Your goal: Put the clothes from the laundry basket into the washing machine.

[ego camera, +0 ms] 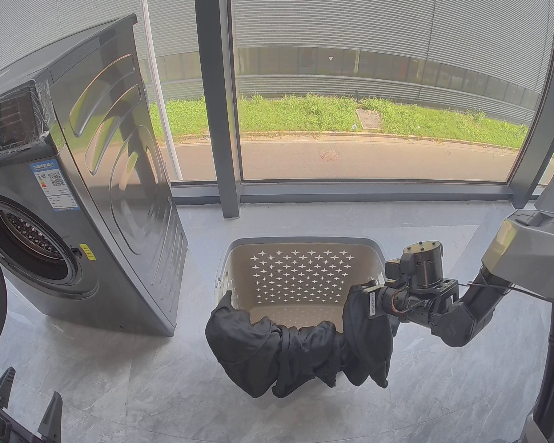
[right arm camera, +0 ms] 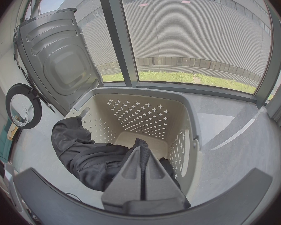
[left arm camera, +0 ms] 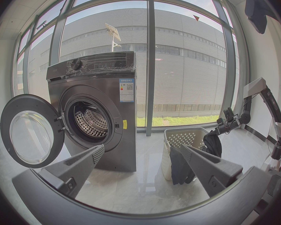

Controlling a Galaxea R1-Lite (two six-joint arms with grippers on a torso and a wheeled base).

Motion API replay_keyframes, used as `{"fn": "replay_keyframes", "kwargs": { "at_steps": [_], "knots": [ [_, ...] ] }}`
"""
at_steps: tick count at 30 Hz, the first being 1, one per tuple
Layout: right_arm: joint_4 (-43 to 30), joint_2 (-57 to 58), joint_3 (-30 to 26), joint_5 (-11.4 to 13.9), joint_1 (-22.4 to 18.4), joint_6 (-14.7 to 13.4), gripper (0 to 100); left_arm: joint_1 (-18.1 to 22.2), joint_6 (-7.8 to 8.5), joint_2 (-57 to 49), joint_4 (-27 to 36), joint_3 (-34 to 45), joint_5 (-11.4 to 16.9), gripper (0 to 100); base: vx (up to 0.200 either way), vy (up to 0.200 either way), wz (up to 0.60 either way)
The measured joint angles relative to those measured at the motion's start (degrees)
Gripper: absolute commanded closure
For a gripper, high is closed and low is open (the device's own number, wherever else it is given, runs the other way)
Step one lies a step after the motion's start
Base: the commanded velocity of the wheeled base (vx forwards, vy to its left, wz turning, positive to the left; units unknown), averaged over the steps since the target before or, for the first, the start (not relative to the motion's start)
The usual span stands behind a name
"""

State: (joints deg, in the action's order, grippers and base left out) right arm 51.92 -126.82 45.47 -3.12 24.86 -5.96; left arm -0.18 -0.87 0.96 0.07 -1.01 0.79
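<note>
Since the washing machine [ego camera: 74, 173], at nine o'clock in the head view, has its round door [left arm camera: 31, 135] swung wide, the drum mouth looks ready for loading. A pale laundry basket [ego camera: 305, 241] stands on the floor near it, toward six o'clock. A long black garment [ego camera: 289, 352] lies draped across the basket's near rim, mostly hanging down outside. Its end toward four o'clock is raised. The right tool [right arm camera: 142, 153] is pinched tight on a fold of that raised end. The left tool [ego camera: 28, 395] waits low at seven o'clock, fingers spread wide, holding nothing.

The step in hand appears to be gripping the garment's raised end. The next move calls for raising it until the trailing cloth clears the rim, then carrying it toward nine o'clock into the drum.
</note>
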Motion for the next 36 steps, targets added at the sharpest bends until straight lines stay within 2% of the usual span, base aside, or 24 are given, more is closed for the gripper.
{"fn": "replay_keyframes", "kwargs": {
  "at_steps": [8,21,27,36],
  "knots": [
    [2.02,-3.74,1.24,-0.05,0.20,0.02,0,0.00,-0.06,0.00,-0.02,0.00,0.00,0,0.000,0.000,0.00],
    [1.15,-3.36,-2.32,0.01,0.55,0.85,0,0.00,-0.09,0.00,-0.05,0.00,-0.01,0,0.000,0.000,0.00],
    [1.28,-4.68,-2.56,0.04,0.59,1.87,0,0.00,-0.09,0.00,-0.02,0.00,0.00,0,0.000,0.000,0.00],
    [1.95,-6.86,-2.50,-0.02,0.61,1.94,0,0.00,-0.17,0.00,-0.05,0.00,-0.01,0,0.000,0.000,0.00]
  ]
}}
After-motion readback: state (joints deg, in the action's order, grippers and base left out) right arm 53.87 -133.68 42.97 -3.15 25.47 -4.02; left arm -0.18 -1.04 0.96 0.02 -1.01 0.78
